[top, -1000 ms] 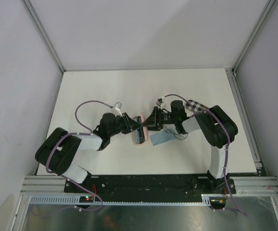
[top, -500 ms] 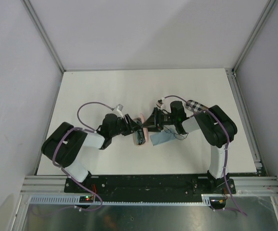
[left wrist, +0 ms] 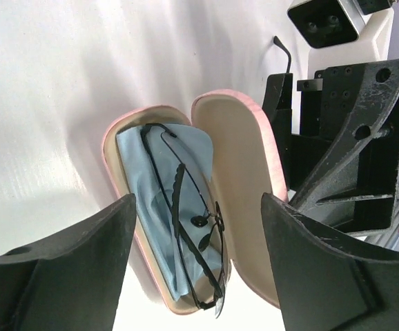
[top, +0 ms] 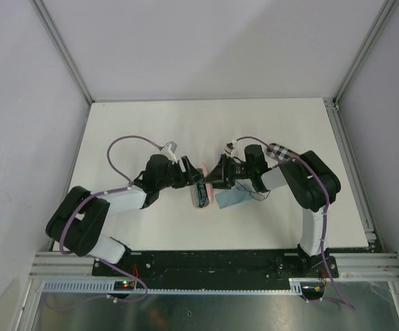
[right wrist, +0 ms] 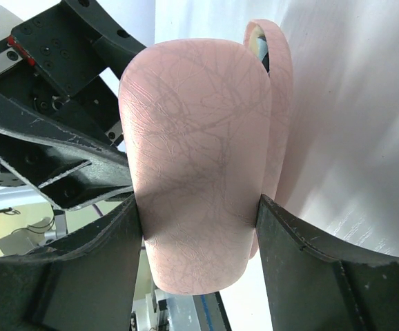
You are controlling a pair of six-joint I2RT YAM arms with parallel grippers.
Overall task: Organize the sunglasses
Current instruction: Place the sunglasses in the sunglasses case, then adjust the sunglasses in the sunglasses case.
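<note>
A thin dark-wire pair of sunglasses lies folded on a light blue cloth inside an open pink case. My left gripper hangs open just above the case, one finger on each side and touching nothing. My right gripper is shut on the case's raised pink lid, holding it upright. In the top view the case sits at the table's middle, between the left gripper and the right gripper. Another thin dark-wire pair of glasses lies right of the case.
A second light blue cloth lies flat on the table just right of the case, under the right arm. A black-and-white checkered case rests behind the right arm. The white table ends at metal rails along its front and right edges.
My left gripper has opened wide and let go of the sunglasses, which now rest in the case. The left arm's elbow swung slightly. The right gripper and lid stayed put.
</note>
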